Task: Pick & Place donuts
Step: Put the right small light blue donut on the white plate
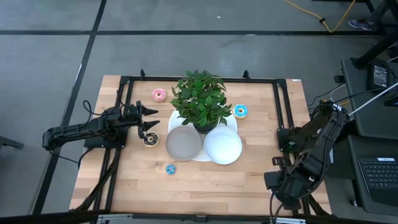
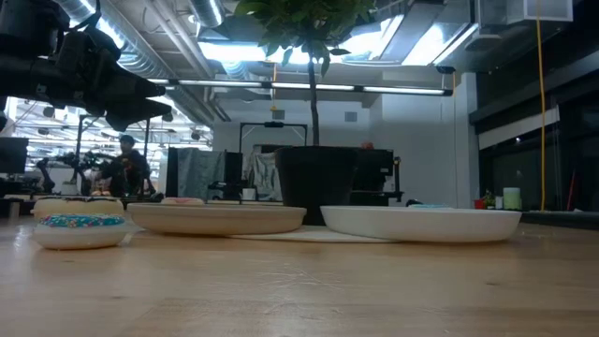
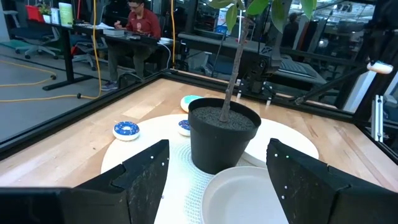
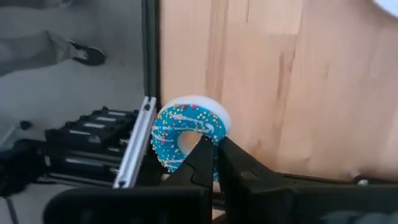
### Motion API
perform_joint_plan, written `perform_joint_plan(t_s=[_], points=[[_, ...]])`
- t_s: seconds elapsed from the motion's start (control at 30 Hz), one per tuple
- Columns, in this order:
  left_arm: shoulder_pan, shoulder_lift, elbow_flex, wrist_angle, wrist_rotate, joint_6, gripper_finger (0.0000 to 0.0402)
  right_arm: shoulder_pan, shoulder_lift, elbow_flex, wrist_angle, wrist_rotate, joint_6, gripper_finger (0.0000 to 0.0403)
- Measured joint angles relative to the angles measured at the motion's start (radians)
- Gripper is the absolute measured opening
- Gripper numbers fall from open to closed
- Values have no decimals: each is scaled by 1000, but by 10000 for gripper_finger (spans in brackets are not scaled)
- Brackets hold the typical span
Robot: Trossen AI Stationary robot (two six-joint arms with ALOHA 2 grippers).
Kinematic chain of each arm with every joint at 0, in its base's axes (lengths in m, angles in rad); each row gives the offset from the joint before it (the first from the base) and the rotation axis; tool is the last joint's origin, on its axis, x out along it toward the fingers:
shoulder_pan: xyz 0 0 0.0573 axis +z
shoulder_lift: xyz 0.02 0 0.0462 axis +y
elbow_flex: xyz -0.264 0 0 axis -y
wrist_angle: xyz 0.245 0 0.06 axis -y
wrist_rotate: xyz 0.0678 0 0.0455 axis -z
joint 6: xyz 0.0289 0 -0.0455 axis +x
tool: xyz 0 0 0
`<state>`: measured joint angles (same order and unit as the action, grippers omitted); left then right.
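A pink donut [image 1: 158, 94] lies at the table's far side. A blue one [image 1: 240, 111] lies right of the potted plant [image 1: 199, 99], a chocolate one [image 1: 151, 139] left of the grey plate [image 1: 183, 143], and a mini blue one [image 1: 170, 168] lies nearer, also the near donut [image 2: 80, 229] in the low view. My left gripper [image 1: 149, 119] hangs open just beyond the chocolate donut, touching nothing. My right gripper [image 4: 216, 148] is shut on a blue sprinkled donut [image 4: 186, 134] near the table's near right corner; from above, the right arm [image 1: 305, 168] hides it. My right gripper pinches the blue donut's ring on one side [image 4: 214, 134], one finger [image 4: 200, 155] at the hole and the other [image 4: 233, 163] outside the rim. The donut is lifted clear and stands tilted on edge above the table's edge, its iced face toward the camera.
The plant's black pot [image 3: 224, 134] stands on a round white mat [image 3: 168, 134] beside a white plate [image 1: 222, 146]. Two more blue donuts [image 3: 126, 130] [image 3: 185, 126] lie on the mat beyond the pot. A black frame [image 1: 273, 81] borders the table. A person sits in the room behind.
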<state>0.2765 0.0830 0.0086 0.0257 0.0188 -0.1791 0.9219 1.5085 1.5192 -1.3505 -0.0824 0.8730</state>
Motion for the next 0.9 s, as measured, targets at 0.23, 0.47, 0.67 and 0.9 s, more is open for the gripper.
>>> perform_joint_plan(t_s=[0.23, 0.47, 0.67, 0.9], points=[[0, 0, 0, 0, 0, 0, 260, -88, 0, 0, -18, 19, -145, 16], [0, 0, 0, 0, 0, 0, 260, -203, 0, 0, -17, 37, -259, 16], [0, 0, 0, 0, 0, 0, 260, -317, 0, 0, -17, 37, -336, 16], [0, 0, 0, 0, 0, 0, 260, -451, 0, 0, -17, 37, -425, 16]])
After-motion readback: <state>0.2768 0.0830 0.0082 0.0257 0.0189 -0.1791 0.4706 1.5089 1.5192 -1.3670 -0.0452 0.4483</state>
